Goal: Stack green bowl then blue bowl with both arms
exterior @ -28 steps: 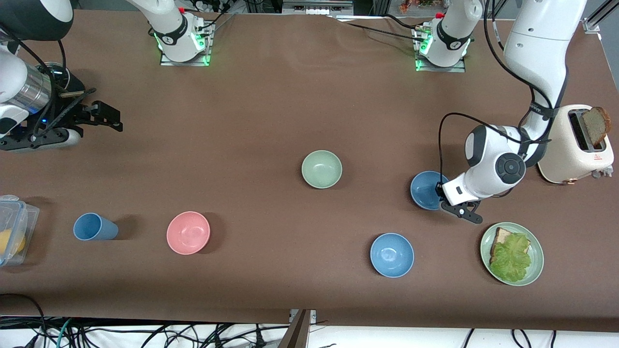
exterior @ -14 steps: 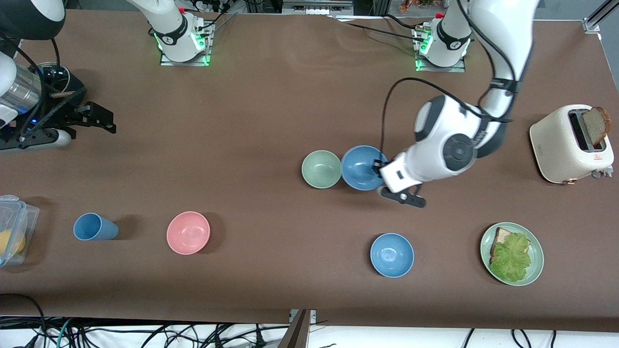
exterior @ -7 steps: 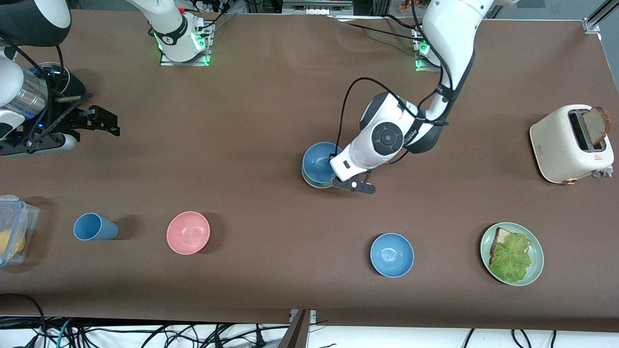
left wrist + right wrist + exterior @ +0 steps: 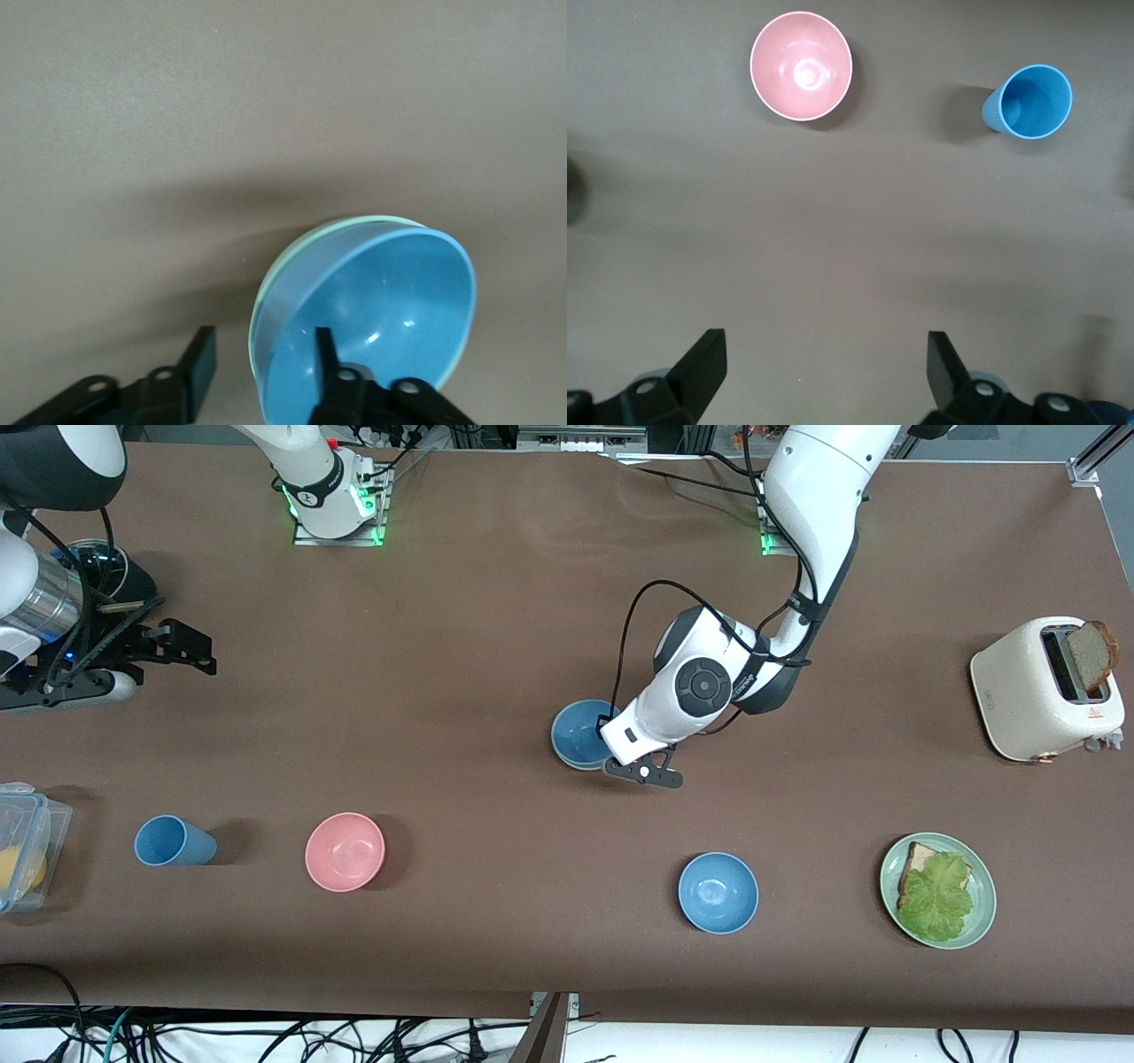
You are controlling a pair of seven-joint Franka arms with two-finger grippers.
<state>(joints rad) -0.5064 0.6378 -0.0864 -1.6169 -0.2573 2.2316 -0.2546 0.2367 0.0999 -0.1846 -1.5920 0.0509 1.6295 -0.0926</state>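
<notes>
The blue bowl (image 4: 578,731) sits nested in the pale green bowl (image 4: 580,768) in the middle of the table; only the green rim shows. In the left wrist view the blue bowl (image 4: 399,310) lies inside the green rim (image 4: 354,224). My left gripper (image 4: 613,749) is open and straddles the stack's rim: one finger (image 4: 323,354) is inside the blue bowl, the other stands apart outside the green bowl. My left gripper (image 4: 261,345) holds nothing. My right gripper (image 4: 190,648) waits open and empty over the right arm's end of the table, also seen in its wrist view (image 4: 824,345).
A pink bowl (image 4: 345,851) and a blue cup (image 4: 173,841) stand nearer the front camera toward the right arm's end. A brighter blue bowl (image 4: 718,892), a green plate (image 4: 982,921) with bread and lettuce, and a toaster (image 4: 1045,689) are toward the left arm's end. A plastic container (image 4: 22,846) is at the table's edge.
My left arm carried the blue bowl from near the toaster to over the green bowl, then lowered it in. The right arm has barely moved.
</notes>
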